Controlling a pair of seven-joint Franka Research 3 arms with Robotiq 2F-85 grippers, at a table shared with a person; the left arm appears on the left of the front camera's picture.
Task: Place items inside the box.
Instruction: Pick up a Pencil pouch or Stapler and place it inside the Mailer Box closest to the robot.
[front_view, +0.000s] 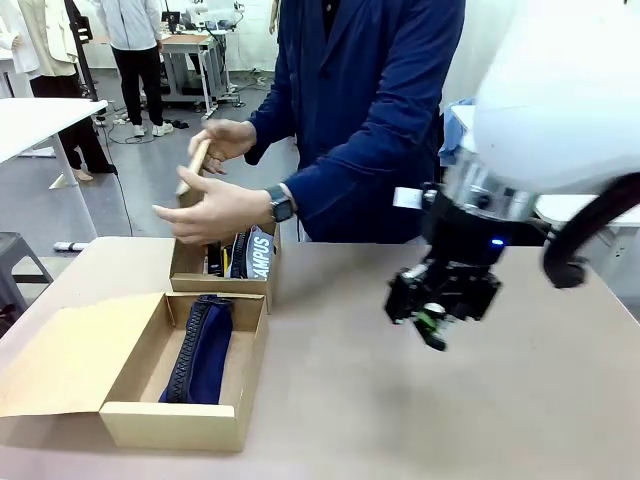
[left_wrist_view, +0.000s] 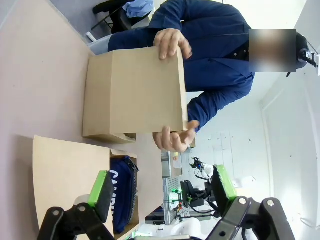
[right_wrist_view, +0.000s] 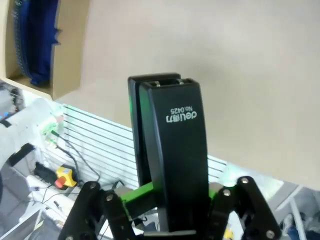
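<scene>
My right gripper (front_view: 437, 322) hangs above the table right of centre, shut on a black stapler (right_wrist_view: 172, 150) that stands up between its fingers (right_wrist_view: 167, 200). An open cardboard box (front_view: 175, 420) at the near left holds a navy zip pencil case (front_view: 205, 350), also at the wrist view's top left (right_wrist_view: 35, 40). Behind it a second box (front_view: 190, 275) holds the grey-blue "CAMPUS" pouch (front_view: 258, 255) and other small items. The person's hands (front_view: 215, 205) hold that box's flap (front_view: 197, 165). My left gripper (left_wrist_view: 162, 187) is open, with the lettered navy pouch (left_wrist_view: 122, 192) beyond its fingers.
The near box's lid (front_view: 65, 360) lies flat to the left. The person in a blue coat (front_view: 370, 110) stands at the far edge. Bare tabletop (front_view: 420, 420) stretches across the middle and right. In the left wrist view the person's hands grip a cardboard flap (left_wrist_view: 135, 92).
</scene>
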